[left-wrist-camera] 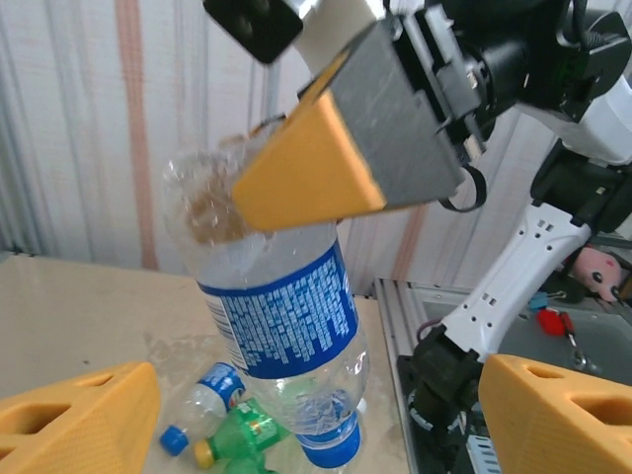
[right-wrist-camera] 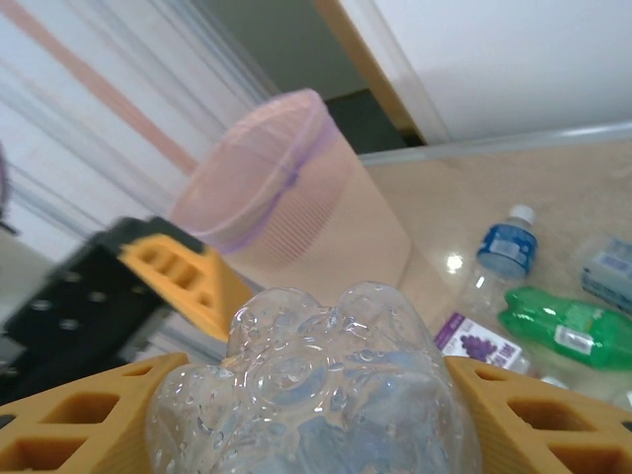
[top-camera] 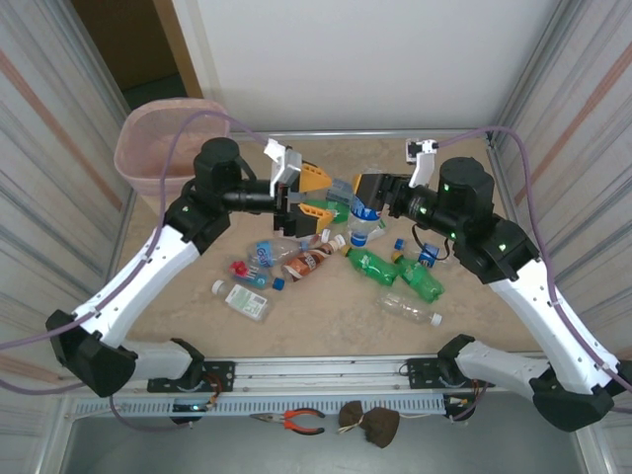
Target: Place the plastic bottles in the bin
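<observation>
The task looks to be in its early or middle stretch. The right gripper [right-wrist-camera: 316,420] has its jaws closed on the base of a clear bottle [left-wrist-camera: 286,316] with a blue label, held up over the middle of the table [top-camera: 326,331] with the cap pointing down. The left gripper [left-wrist-camera: 321,415] faces that bottle with its jaws wide and nothing between them, which reads as a hand-over about to happen, since the pink bin [top-camera: 133,158] stands at the far left corner, on the left arm's side. Whether the bin holds any bottles already cannot be told through its cloudy wall. Plenty is left on the table: a brown bottle [top-camera: 308,260], two green bottles [top-camera: 370,265] [top-camera: 421,281], a clear one [top-camera: 409,307] near the right arm, another with a white cap [top-camera: 247,299], and a few more crowded beneath the grippers.
</observation>
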Controlling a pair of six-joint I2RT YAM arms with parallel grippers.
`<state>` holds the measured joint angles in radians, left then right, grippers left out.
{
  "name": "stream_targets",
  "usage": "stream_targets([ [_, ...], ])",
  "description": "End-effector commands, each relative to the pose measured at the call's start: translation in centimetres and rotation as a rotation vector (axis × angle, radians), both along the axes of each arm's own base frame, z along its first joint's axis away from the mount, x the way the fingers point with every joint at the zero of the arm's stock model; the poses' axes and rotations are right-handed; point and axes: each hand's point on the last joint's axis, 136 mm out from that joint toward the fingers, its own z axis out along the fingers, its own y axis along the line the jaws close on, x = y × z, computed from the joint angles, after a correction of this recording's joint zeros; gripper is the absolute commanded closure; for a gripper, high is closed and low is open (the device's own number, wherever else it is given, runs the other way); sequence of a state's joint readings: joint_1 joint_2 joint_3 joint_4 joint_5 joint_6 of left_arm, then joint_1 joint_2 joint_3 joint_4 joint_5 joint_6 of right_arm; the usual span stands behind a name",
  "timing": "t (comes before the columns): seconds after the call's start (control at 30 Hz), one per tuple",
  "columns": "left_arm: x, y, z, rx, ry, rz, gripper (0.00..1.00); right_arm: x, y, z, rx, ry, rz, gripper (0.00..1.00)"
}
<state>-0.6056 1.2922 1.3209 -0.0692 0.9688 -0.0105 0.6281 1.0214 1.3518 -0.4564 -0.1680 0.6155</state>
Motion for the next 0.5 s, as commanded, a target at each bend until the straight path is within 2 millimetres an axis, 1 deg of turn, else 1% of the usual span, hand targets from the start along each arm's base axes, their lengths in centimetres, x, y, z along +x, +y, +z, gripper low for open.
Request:
stream_targets([
  [0.0, -1.1, -1.3, 0.7, -0.021, 0.003, -0.074, 0.15, -1.3, 0.8, 3.0, 0.04, -0.118, 0.083, 0.39],
  [0.1, -1.7, -2.6, 0.8, -0.03, 0.005, -0.109, 0.15, -1.8, 1.2, 3.7, 0.054, -0.14, 0.11, 0.39],
  [0.2, -1.8, -3.9, 0.9, -0.032, 0.025, -0.128, 0.17, -2.1, 1.5, 4.0, 0.054, -0.148, 0.124, 0.39],
  [0.47, -1.7, -5.7, 0.6, -0.03, 0.048, -0.144, 0.22, -3.0, 1.9, 4.8, 0.056, -0.183, 0.145, 0.38],
])
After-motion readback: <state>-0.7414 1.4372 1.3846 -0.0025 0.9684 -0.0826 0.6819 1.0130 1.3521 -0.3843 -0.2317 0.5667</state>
